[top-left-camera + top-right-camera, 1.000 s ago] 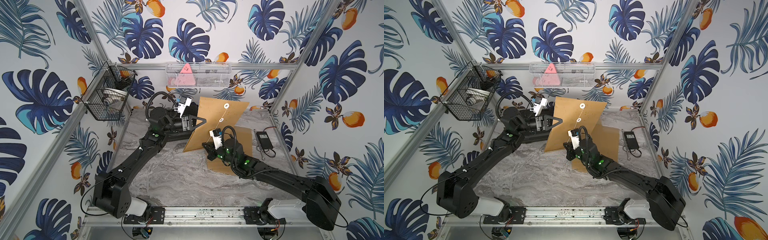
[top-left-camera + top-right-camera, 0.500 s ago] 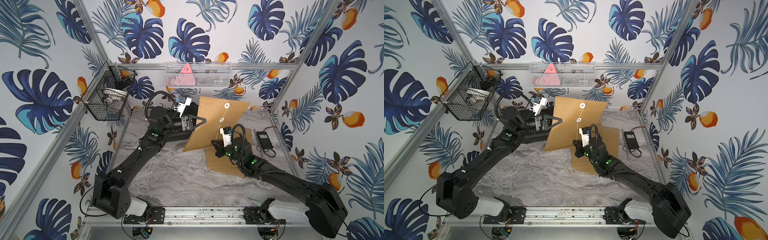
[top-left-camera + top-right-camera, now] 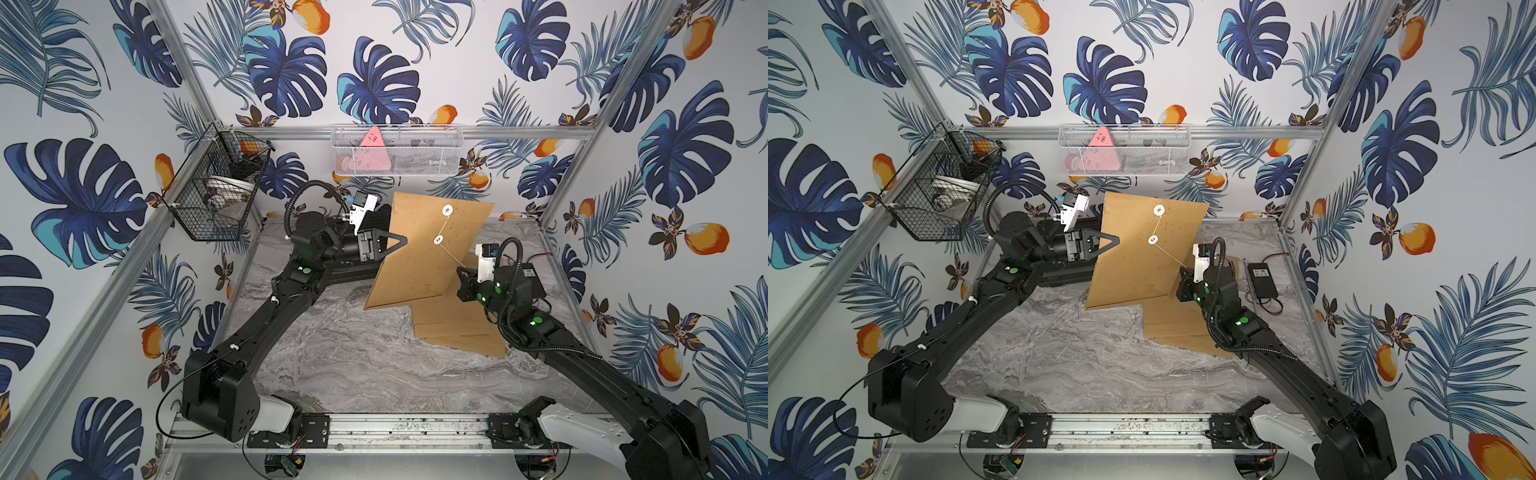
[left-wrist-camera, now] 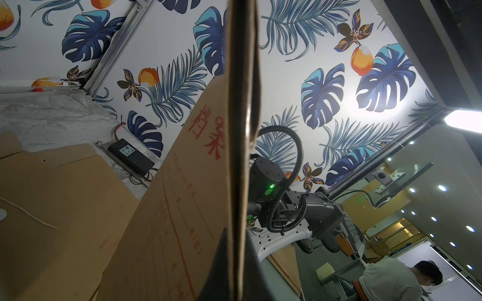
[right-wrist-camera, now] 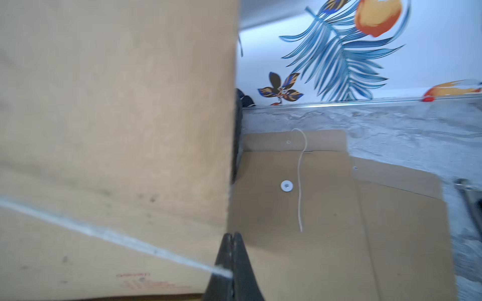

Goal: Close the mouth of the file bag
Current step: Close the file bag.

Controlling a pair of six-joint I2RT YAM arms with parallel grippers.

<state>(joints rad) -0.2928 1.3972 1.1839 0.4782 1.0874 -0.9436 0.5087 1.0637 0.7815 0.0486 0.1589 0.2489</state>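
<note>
Nearest the camera, the aluminium rail (image 3: 407, 428) is carrying both arm bases, and the grey marbled tabletop (image 3: 353, 353) is stretching away beyond it. The right arm (image 3: 582, 365) is reaching in over a loose stack of flat brown envelopes (image 3: 453, 324) that is lying on the tabletop's right half. The right jaws are pressing together on the white string (image 3: 451, 255); the right wrist view is showing the string (image 5: 117, 234) running taut into the closed tips.

That string is leading up to the lower white disc (image 3: 438, 240) on the file bag (image 3: 419, 257), and a shorter length is linking it to the upper disc (image 3: 447, 210). The file bag is hanging above the tabletop near its middle, raised almost upright and tilting, with its bottom corner lowest. In both top views the left arm (image 3: 266, 316) is coming in from the side, and the left jaws are clamping narrowly on the bag's left edge (image 3: 1100, 249); the left wrist view is showing the brown paper edge-on (image 4: 236, 130) between them.

Further right, a black power adapter (image 3: 1262, 280) is lying beside the stack. On the walls beyond, a black wire basket (image 3: 216, 195) and a white mesh basket (image 3: 397, 149) holding a pink triangle (image 3: 372, 151) are hanging.
</note>
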